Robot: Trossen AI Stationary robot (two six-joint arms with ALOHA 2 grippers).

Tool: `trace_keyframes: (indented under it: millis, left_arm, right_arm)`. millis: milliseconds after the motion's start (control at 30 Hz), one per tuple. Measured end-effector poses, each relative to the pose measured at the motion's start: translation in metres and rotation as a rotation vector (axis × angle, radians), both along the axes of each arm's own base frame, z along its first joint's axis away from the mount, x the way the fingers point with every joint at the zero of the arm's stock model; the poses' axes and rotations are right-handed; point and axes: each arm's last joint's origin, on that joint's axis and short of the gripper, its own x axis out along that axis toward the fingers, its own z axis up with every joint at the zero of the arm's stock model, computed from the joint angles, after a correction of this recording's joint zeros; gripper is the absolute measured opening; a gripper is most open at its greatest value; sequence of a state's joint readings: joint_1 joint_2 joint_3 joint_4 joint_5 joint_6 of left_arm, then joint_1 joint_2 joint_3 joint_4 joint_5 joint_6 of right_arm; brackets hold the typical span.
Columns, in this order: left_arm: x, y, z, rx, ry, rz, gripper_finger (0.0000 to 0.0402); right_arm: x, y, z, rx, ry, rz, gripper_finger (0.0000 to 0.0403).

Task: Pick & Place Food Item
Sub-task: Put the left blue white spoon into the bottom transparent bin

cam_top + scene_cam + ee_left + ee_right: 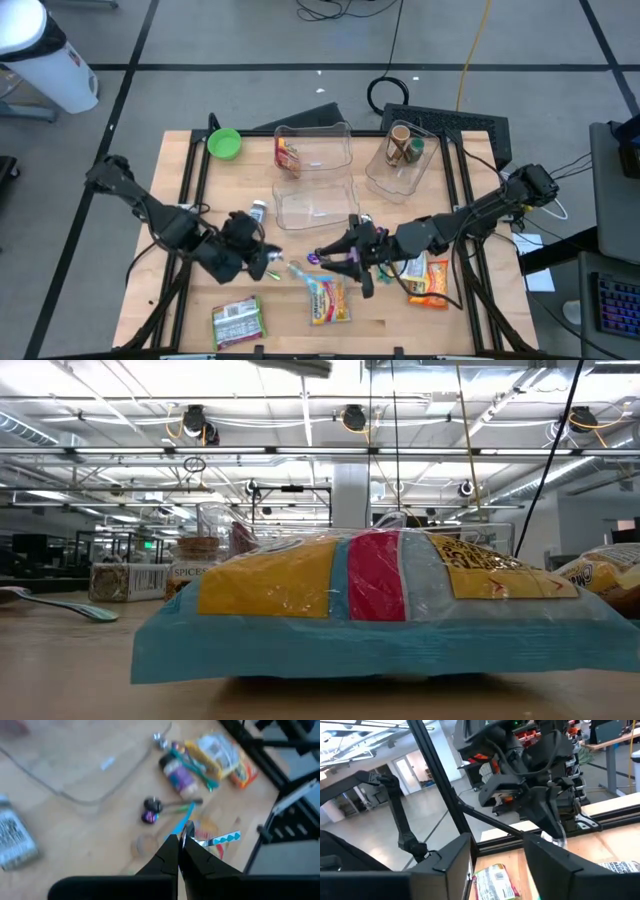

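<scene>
Two end effectors crowd mid-counter: left end effector (268, 262) pinched shut on a spoon, right end effector (335, 258) parted, empty; collision risk.

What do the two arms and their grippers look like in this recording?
Both arms are dark, nearly black, built of slim jointed links. The left arm and right arm each carry black cables along the links. The left gripper has two flat, tapering black fingers; the right gripper has the same kind of fingers. No coloured markings show on either gripper.
</scene>
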State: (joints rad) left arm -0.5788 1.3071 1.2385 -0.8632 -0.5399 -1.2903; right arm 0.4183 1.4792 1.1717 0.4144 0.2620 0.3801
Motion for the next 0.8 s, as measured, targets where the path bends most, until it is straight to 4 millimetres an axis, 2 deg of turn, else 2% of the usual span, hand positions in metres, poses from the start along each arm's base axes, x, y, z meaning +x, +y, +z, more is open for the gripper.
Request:
trace_keyframes:
  millis: [167,300,433,800]
  left_arm:
    - [0.012,0.012,0.006,0.006,-0.055,0.04,0.0005]
    - [0.024,0.019,0.014,0.009,-0.159,0.047,0.0003]
    - [0.034,0.026,0.019,0.026,-0.223,0.064,0.0004]
    - [0.041,0.037,0.019,0.036,-0.234,0.111,0.0005]
  right_arm:
    - [0.0,0.0,-0.001,-0.026,0.002,-0.006,0.021]
    - [0.0,-0.003,-0.009,-0.116,0.08,-0.097,0.0229]
    - [-0.001,-0.005,-0.016,-0.196,0.146,-0.18,0.0228]
    - [-0.002,-0.01,-0.025,-0.299,0.232,-0.302,0.0208]
